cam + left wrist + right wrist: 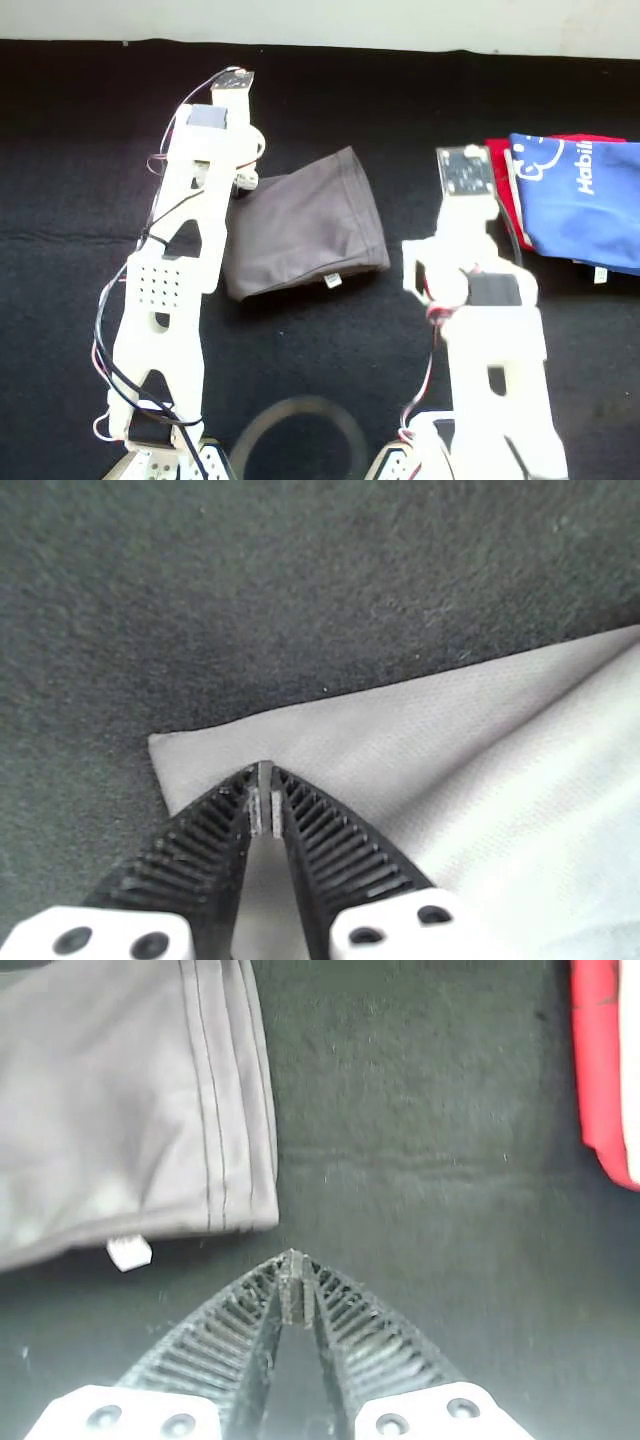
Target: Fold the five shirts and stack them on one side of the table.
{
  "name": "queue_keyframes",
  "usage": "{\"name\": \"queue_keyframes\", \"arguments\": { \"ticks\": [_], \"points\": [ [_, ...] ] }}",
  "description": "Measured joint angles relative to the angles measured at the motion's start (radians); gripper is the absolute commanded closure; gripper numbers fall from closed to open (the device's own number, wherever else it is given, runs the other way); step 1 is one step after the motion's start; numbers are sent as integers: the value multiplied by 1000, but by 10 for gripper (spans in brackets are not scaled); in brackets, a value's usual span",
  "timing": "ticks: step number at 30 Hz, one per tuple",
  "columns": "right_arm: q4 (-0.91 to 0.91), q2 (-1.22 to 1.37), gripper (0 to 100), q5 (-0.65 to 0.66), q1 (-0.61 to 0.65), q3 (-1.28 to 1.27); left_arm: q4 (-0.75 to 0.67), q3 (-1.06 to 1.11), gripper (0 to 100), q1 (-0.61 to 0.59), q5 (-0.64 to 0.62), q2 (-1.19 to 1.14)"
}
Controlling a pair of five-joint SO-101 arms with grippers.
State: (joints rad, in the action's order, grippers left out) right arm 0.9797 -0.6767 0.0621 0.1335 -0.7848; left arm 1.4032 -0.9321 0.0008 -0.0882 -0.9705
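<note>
Grey shirt (pixel 305 225), folded, lies mid-table betw. the two arms. L gripper (pixel 264 780): tips pressed together over the shirt's corner; can't tell if fabric is nipped. R gripper (pixel 292 1265): tips closed, empty, over black table (pixel 400 110), just off hem nr white tag (pixel 129 1252). Blue shirt (pixel 585 200) atop red shirt (pixel 505 185) at 2 o'clock, well apart from the grey.

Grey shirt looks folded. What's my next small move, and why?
Probably open the right pincer and ease it to the white-tagged corner of the folded grey fabric shirt. It hangs shut over bare black table cloth, while the left pincer is shut at another corner; the blue shirt on the red shirt lies nearby.
</note>
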Motion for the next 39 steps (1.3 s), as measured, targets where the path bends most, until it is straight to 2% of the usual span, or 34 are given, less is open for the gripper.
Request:
{"name": "queue_keyframes", "arguments": {
  "ticks": [4,11,19,26,31,39],
  "points": [
    [-118,104,991,-6,66,28,0,0,991,0,0,0],
    [-213,287,991,-6,230,40,-35,0,991,0,0,0],
    [-301,592,991,-8,163,54,-64,0,991,-5,0,0],
    [-299,605,991,-8,130,55,-84,-17,991,-58,-2,-74],
    [-221,605,991,-8,130,66,-75,-55,991,-60,-2,-87],
    [-166,462,991,-8,126,63,92,-265,991,-72,0,-95]
  ]
}}
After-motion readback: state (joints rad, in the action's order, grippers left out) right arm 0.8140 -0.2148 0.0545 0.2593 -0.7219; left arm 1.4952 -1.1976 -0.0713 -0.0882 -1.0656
